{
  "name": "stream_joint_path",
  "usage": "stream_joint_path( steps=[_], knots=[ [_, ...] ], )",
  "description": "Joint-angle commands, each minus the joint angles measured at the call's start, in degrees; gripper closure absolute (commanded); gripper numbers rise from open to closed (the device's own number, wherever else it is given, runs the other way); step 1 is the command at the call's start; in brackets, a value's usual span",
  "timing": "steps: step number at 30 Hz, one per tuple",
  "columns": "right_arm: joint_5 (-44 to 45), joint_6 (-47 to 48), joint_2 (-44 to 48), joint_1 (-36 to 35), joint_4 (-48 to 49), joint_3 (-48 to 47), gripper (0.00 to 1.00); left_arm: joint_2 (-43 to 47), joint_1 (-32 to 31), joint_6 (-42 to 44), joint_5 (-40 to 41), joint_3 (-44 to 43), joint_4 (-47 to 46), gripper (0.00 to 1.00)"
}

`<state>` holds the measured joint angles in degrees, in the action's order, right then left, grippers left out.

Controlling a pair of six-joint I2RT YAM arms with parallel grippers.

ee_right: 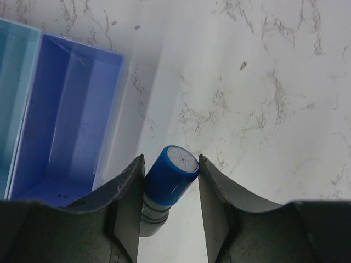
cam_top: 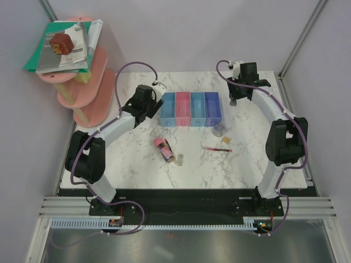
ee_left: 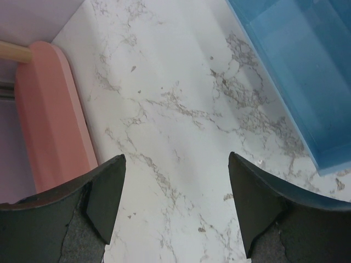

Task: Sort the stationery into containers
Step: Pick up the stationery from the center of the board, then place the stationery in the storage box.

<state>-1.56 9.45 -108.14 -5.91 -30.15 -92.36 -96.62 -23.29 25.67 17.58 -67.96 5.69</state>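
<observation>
In the right wrist view my right gripper (ee_right: 171,159) is shut on the grey blue-capped cylinder (ee_right: 171,176), cap pointing up towards the camera, just right of the darker blue tray (ee_right: 66,126). From above, that gripper (cam_top: 237,94) hangs right of the four joined containers (cam_top: 190,108). My left gripper (ee_left: 176,161) is open with nothing between its fingers, over bare marble left of the light blue tray (ee_left: 307,71). On the table lie the pink-capped dark tube (cam_top: 163,149), a tiny tan block (cam_top: 179,160), the thin red pen (cam_top: 217,149), another tan block (cam_top: 225,141) and the clear round roll (cam_top: 219,130).
A tiered pink round shelf (cam_top: 88,93) stands at the back left, bearing stacked books and papers with a brown block (cam_top: 61,43). Its lowest tier (ee_left: 49,109) lies close to the left of my left gripper. Grey frame posts rise at the back corners.
</observation>
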Motion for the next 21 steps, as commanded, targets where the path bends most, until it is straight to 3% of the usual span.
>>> stream_joint_path(
  steps=[1,11,21],
  knots=[
    [5.07,0.74,3.63,-2.34,7.99,2.27,0.73,5.29,-0.44,2.36,-0.97,2.48,1.69,0.17],
    [10.52,1.44,4.95,-6.13,25.38,10.0,0.73,11.62,-0.44,2.19,-1.5,6.26,4.67,0.17],
    [16.15,3.82,3.02,-10.69,36.12,12.81,0.72,14.97,-0.53,0.35,-0.53,6.53,10.74,0.17]
  ],
)
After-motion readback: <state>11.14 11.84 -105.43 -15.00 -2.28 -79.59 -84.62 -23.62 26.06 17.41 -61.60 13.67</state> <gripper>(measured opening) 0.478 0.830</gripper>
